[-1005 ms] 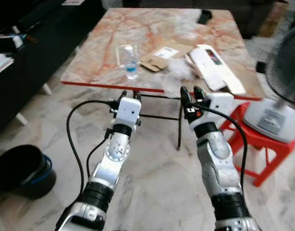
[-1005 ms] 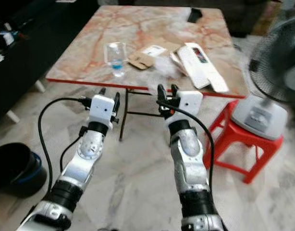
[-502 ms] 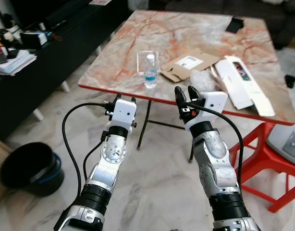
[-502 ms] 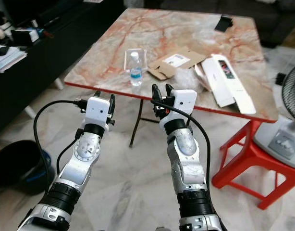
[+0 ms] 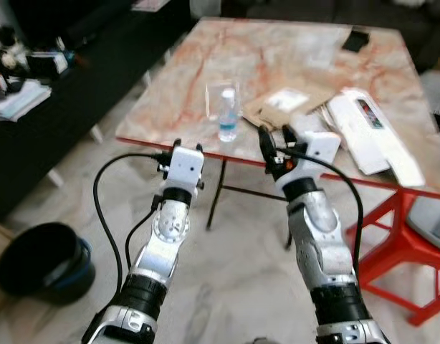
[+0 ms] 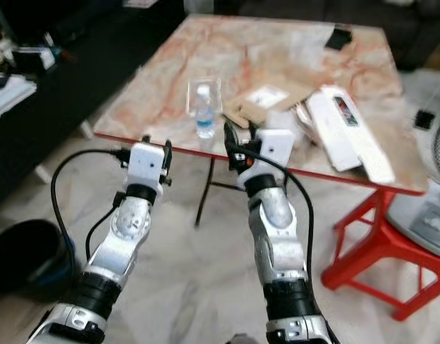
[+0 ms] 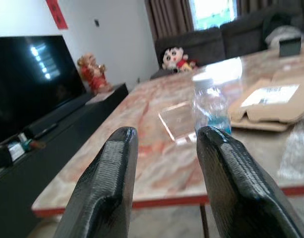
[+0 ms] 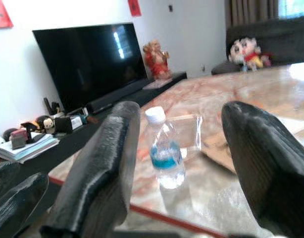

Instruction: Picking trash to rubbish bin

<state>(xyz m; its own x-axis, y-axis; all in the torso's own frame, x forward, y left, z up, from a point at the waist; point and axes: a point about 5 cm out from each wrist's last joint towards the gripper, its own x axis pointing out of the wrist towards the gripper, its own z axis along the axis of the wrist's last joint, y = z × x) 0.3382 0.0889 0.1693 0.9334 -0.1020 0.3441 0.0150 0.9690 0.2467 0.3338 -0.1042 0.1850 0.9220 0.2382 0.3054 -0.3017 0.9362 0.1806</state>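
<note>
Left eye view, slightly blurred: both arms are raised in front of a marble-topped table (image 5: 277,50) with a red edge. The left gripper (image 5: 187,145) sits just short of the table's near edge, its fingers (image 7: 105,193) parted with a clear gap and nothing between them. The right gripper (image 5: 274,135) is at the near edge, to the right of the left one, its fingers (image 8: 100,163) spread wide and released, holding nothing.

A small water bottle (image 5: 227,117) with a white cap and blue label stands upright on the table near the near edge, between the two grippers in the head views and just beyond them. In the right wrist view the bottle (image 8: 165,153) appears framed between the open fingers but apart from them. A clear plastic piece (image 5: 214,97) lies just behind the bottle. To the right lies flattened cardboard (image 5: 277,107) bearing a white label, then crumpled clear plastic wrap (image 6: 283,120) near the right gripper, and a long white box (image 5: 374,136) further right. A small dark object (image 5: 356,39) rests near the far right corner of the table.

On the floor at near left, well apart from the table, stands a black rubbish bin (image 5: 37,258). A red stool (image 5: 406,244) stands at right beneath the table's corner. A dark cabinet (image 5: 69,86) runs along the left.
</note>
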